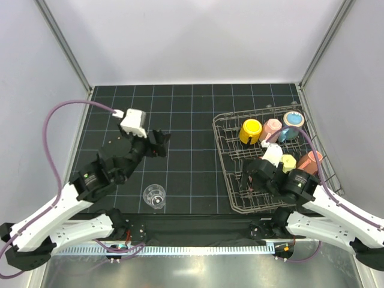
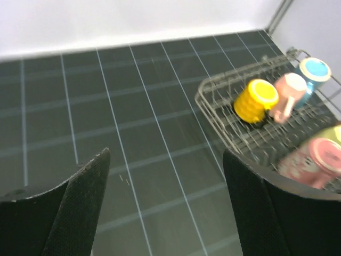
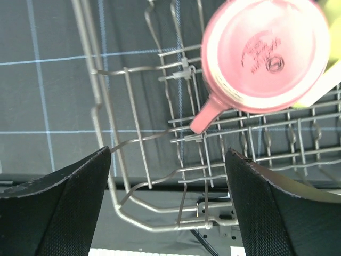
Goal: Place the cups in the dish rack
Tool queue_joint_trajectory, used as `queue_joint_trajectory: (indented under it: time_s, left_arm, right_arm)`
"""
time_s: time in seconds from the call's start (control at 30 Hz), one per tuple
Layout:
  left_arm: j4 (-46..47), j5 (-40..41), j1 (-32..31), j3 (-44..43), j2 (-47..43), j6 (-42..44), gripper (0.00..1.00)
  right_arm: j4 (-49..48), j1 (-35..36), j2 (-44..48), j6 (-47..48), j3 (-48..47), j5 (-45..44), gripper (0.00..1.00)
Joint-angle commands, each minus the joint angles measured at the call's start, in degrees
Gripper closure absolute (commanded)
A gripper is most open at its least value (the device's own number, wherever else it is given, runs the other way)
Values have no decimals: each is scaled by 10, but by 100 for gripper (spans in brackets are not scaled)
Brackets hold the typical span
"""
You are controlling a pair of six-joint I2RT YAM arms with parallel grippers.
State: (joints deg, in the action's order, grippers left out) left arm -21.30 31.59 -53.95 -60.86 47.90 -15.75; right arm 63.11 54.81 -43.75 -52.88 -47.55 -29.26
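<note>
The grey wire dish rack (image 1: 231,186) stands on the right of the mat. In it lie an orange-yellow mug (image 1: 251,131), a pale pink mug (image 1: 272,128), a blue mug (image 1: 292,123), a pale yellow mug (image 1: 288,162) and a salmon-pink mug (image 1: 310,161). A clear glass tumbler (image 1: 155,195) stands upright on the mat near the front, left of the rack. My left gripper (image 1: 163,144) is open and empty over the mat's middle, behind the tumbler. My right gripper (image 1: 249,180) is open and empty over the rack's near corner (image 3: 133,213), just short of the salmon-pink mug (image 3: 266,50), which lies base towards the camera.
The left wrist view looks across the gridded mat (image 2: 133,106) to the rack (image 2: 213,114) with the yellow mug (image 2: 256,100) and pale pink mug (image 2: 287,93). White walls close the back and sides. The mat's front edge (image 1: 192,217) lies just before the arm bases.
</note>
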Motion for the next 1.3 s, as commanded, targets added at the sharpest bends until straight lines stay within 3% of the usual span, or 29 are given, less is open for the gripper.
queue_joint_trajectory:
  time_s: [0.0, 0.03, 0.17, 0.37, 0.63, 0.87, 1.0, 1.13, 1.27]
  left_arm:
    - [-171, -26, 3, -30, -27, -166, 18]
    - [-224, -36, 3, -35, -33, -189, 19]
    - [-297, -79, 3, -39, -52, -270, 21]
    - [-353, -94, -1, -24, -3, -340, 20]
    - [-496, 14, -94, -94, 152, -460, 22]
    - [-539, 22, -153, -84, 212, -556, 36]
    - [-539, 29, -196, -52, 195, -609, 56]
    - [-481, 2, -198, 8, 178, -605, 59]
    - [-466, -12, -198, 44, 172, -607, 56]
  right_arm:
    - [24, 4, -20, 62, -65, -2, 11]
    - [30, 3, -25, 68, -77, -2, 11]
    - [13, 4, -20, 117, -110, 24, 8]
    - [-63, 3, 25, 209, -92, 107, 8]
    - [-83, 4, 27, 248, -81, 147, 8]
    - [-96, 4, -6, 263, -75, 169, 8]
    - [-105, 4, -27, 271, -69, 191, 8]
    - [-93, 3, -43, 268, -80, 175, 8]
    - [-88, 4, -34, 248, -76, 164, 8]
